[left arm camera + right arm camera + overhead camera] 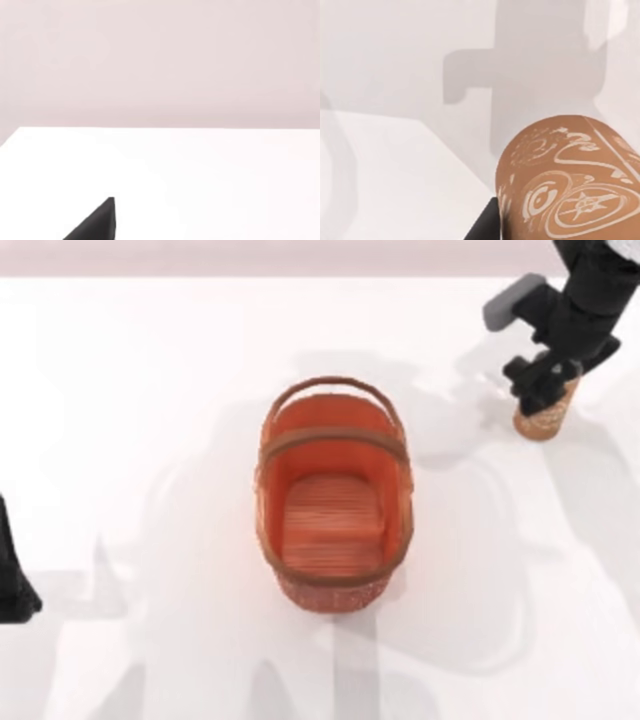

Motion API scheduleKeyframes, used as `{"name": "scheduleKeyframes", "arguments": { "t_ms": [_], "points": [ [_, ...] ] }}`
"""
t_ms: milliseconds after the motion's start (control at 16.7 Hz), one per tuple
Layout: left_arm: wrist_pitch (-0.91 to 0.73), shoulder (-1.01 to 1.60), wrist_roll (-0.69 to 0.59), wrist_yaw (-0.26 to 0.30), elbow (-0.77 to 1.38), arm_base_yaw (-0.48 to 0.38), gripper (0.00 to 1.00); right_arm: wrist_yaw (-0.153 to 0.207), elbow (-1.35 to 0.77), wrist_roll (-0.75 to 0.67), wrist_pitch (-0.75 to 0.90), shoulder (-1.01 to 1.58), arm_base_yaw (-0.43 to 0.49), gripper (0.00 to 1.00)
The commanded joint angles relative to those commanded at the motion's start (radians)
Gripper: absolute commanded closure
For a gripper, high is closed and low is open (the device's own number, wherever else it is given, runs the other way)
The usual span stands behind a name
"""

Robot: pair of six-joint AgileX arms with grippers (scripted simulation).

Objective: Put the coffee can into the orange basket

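- The coffee can (546, 416) sits at the upper right of the top view, on the white bench (140, 420), well apart from the orange basket (335, 495), which stands at the middle of the frame with its arched handle across its far half.
- The right claw (541, 378) is directly over the can and covers its top; only the tan lower body shows beneath the black fingers.
- In the right wrist view the can's patterned side (570, 185) fills the lower right corner, with a dark finger (487, 225) just beside it. The can is plainly within the claw's reach, but whether the fingers have clamped on it or merely stand around it I cannot tell.
- Whether the can rests on the bench or is just off it is also unclear from above.
- The step in hand looks like the grasp: the can is not yet anywhere near the basket, whose inside is bare.
- The next move, as I judge it, calls for a firm hold, a lift high enough to clear the brown rim and handle, then a carry toward the frame's middle and a release over the basket floor.
- The left arm (12, 580) is parked at the left edge of the top view; its claw state cannot be told.
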State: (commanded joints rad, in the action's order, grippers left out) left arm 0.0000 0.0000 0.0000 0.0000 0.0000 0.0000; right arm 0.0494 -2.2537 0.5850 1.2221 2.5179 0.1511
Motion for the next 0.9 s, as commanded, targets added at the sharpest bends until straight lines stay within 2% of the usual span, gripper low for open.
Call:
{"name": "scheduleKeyframes", "arguments": {
  "t_ms": [180,300,420,660,900],
  "points": [
    [0.000,0.000,0.000,0.000,0.000,0.000,0.00,0.018,0.014,-0.007,-0.030,-0.009,0.005,1.00],
    [0.000,0.000,0.000,0.000,0.000,0.000,0.00,0.059,0.048,-0.028,-0.103,-0.027,0.014,1.00],
    [0.000,0.000,0.000,0.000,0.000,0.000,0.00,0.120,0.100,-0.061,-0.218,-0.053,0.026,1.00],
    [0.000,0.000,0.000,0.000,0.000,0.000,0.00,0.291,0.259,-0.164,-0.549,-0.124,0.056,1.00],
    [0.000,0.000,0.000,0.000,0.000,0.000,0.00,0.500,0.466,-0.297,-0.954,-0.210,0.093,1.00]
  ]
}}
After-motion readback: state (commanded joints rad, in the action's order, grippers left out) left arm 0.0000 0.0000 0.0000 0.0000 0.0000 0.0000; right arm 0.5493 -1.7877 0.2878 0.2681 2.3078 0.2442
